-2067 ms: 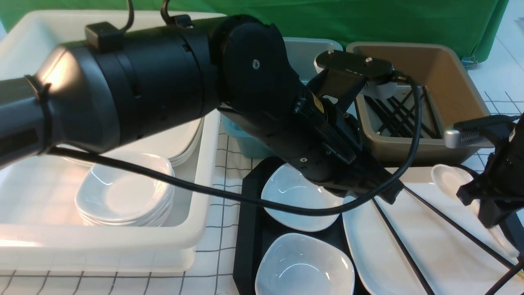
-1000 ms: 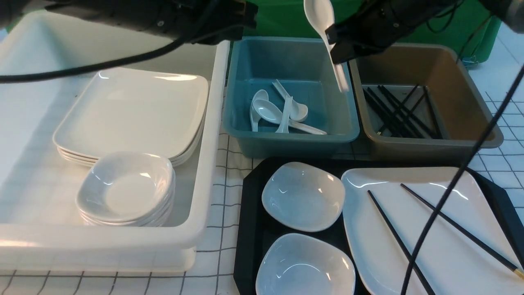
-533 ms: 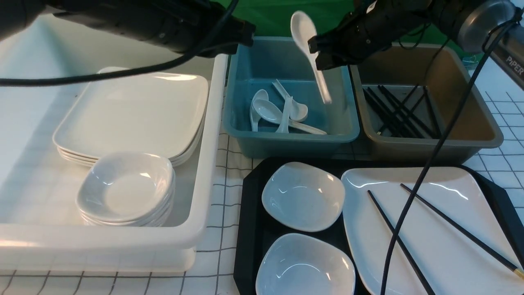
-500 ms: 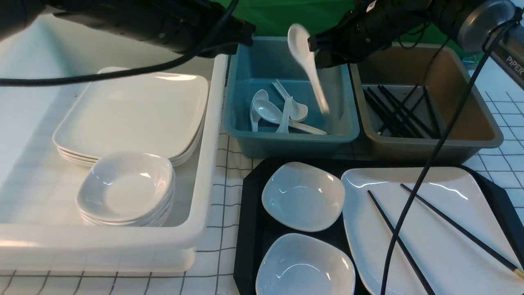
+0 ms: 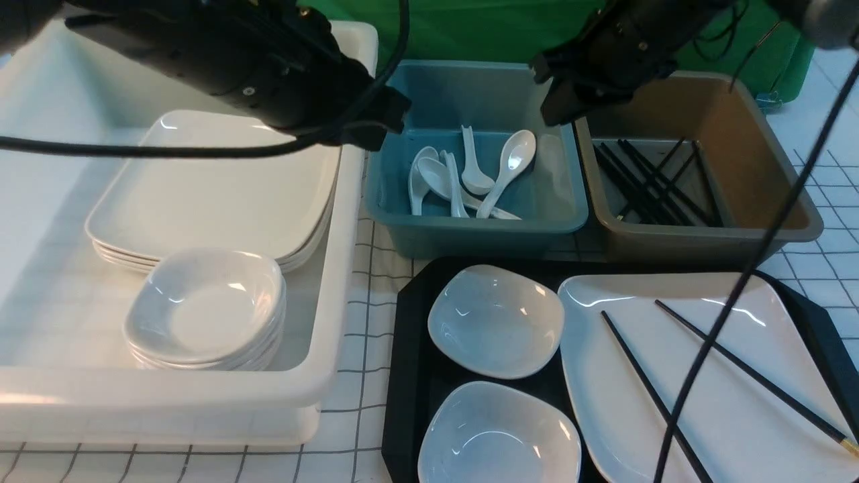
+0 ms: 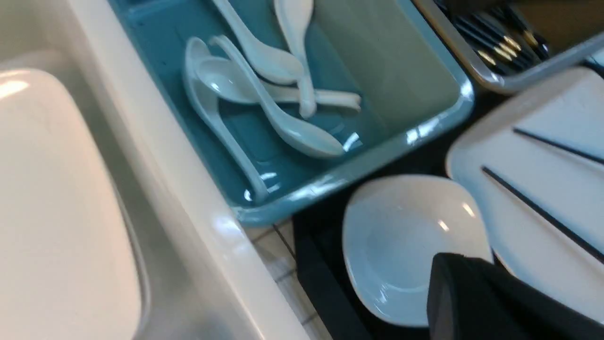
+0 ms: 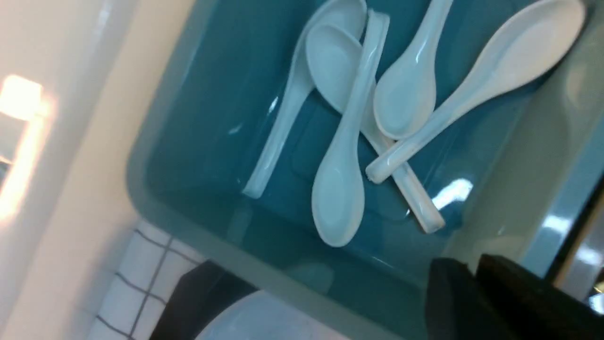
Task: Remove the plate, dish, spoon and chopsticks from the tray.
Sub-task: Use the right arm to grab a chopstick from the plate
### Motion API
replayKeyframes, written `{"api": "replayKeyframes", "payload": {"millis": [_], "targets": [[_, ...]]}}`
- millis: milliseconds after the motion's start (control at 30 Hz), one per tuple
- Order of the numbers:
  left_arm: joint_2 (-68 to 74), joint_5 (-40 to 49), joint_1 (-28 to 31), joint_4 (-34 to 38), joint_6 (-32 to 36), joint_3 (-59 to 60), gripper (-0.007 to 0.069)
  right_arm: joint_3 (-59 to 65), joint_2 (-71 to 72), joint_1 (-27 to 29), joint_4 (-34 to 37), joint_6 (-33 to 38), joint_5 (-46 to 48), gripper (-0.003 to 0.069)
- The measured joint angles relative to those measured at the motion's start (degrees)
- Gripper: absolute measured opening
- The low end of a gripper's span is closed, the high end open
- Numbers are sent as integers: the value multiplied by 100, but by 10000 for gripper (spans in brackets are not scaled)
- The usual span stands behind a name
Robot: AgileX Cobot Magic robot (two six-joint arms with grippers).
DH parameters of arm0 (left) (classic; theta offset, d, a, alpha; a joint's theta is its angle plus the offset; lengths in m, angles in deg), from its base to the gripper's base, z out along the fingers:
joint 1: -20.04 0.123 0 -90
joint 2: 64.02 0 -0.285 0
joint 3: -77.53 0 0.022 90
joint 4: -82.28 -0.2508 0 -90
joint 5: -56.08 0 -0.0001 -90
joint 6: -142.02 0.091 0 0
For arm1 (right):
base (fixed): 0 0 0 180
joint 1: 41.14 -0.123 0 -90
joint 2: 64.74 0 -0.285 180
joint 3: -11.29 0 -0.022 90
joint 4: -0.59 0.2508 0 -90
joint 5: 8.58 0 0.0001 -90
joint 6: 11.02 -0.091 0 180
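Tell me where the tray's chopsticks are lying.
In the front view's right half, the chopsticks lie splayed on the plate in the tray, right of two small dishes and nearer than the brown tub.

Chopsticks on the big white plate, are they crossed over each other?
No, the two chopsticks lie apart on the plate, spreading wider toward the near side without touching.
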Motion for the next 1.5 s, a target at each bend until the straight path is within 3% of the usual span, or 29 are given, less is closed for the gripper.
{"api": "replayKeyframes", "payload": {"millis": [133, 300, 333, 367, 567, 633, 733, 967, 1100, 1167, 1233, 1300, 1333, 1367, 1400, 1433, 1500], "targets": [[-256, 651, -251, 11, 316, 61, -4, 777, 1201, 0, -18, 82, 6, 16], [-653, 662, -696, -30, 376, 546, -4, 2214, 2267, 0, -379, 94, 33, 65], [-850, 563, -895, -30, 376, 905, -4, 2992, 2636, 0, -568, 94, 46, 125], [-871, 532, -916, -30, 376, 946, -4, 2992, 2637, 0, -591, 89, 54, 125], [-1179, 100, -1320, -5, 257, 2206, -4, 5408, 3214, 0, -1300, -355, -230, 481], [-1179, 64, -1351, -5, 199, 2419, -4, 5843, 3214, -7, -1345, -451, -441, 556], [-1179, 2, -1364, 41, 112, 2573, -4, 6375, 3214, -175, -1359, -508, -717, 596], [-1181, -215, -1412, 494, 156, 2588, -4, 7281, 3093, -559, -1377, -521, -1285, 587], [-1181, -510, -1784, 529, 274, 2588, -4, 7552, 2932, -571, -1429, -532, -1697, 578], [-1175, -753, -2027, 543, 279, 2588, -4, 7588, 2831, -571, -1429, -532, -1829, 540], [-1160, -960, -2223, 554, 278, 2588, -4, 7592, 2724, -571, -1438, -532, -1941, 475], [-1138, -1095, -2318, 571, 234, 2588, -4, 7592, 2612, -571, -1456, -477, -2040, 364], [-1131, -1117, -2324, 572, 237, 2588, -4, 7592, 2603, -571, -1456, -462, -2040, 351], [-1115, -1153, -2340, 587, 226, 2588, -4, 7592, 2571, -571, -1456, -402, -2054, 293], [-1093, -1183, -2344, 587, 201, 2592, -4, 7592, 2537, -571, -1456, -304, -2077, 171], [-1086, -1197, -2344, 580, 186, 2595, -4, 7592, 2536, -571, -1456, -250, -2077, 105], [-1074, -1230, -2344, 580, 163, 2595, -4, 7572, 2536, -571, -1461, -168, -1979, 55]]}}
